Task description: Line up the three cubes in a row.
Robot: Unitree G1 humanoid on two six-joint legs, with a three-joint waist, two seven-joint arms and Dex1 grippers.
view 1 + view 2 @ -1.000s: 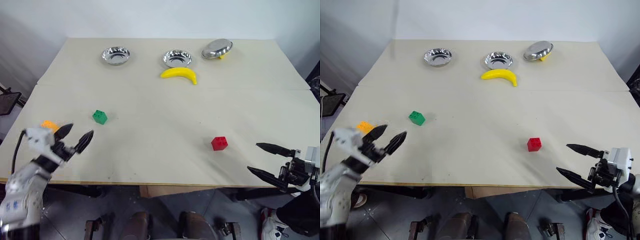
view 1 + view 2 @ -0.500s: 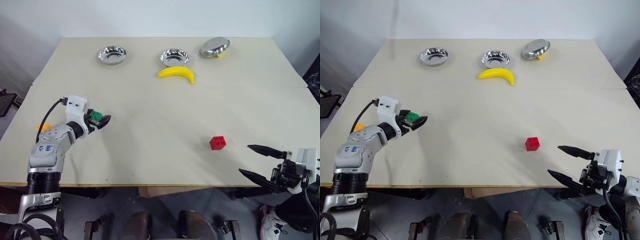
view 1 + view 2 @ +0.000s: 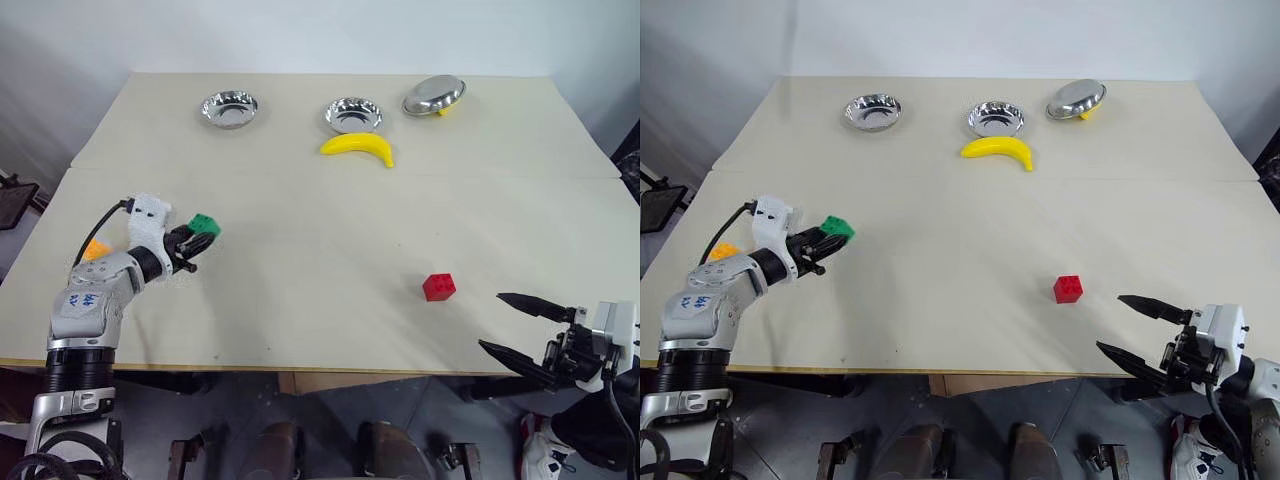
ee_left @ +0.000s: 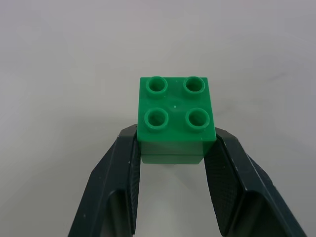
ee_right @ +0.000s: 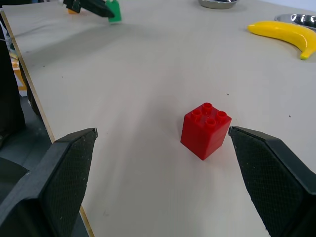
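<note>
Left gripper (image 3: 196, 241) pinches the green studded block (image 4: 176, 117) by its flat opposite sides at its fingertips, judged light, rigid and slick; right gripper (image 5: 163, 173) stands spread, the red studded block (image 5: 204, 129) just ahead between its fingers

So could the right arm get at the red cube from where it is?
Probably yes. The right gripper is open, and the red cube stands alone on bare table just ahead of it, squarely between its fingers in the wrist view, with nothing between.
</note>
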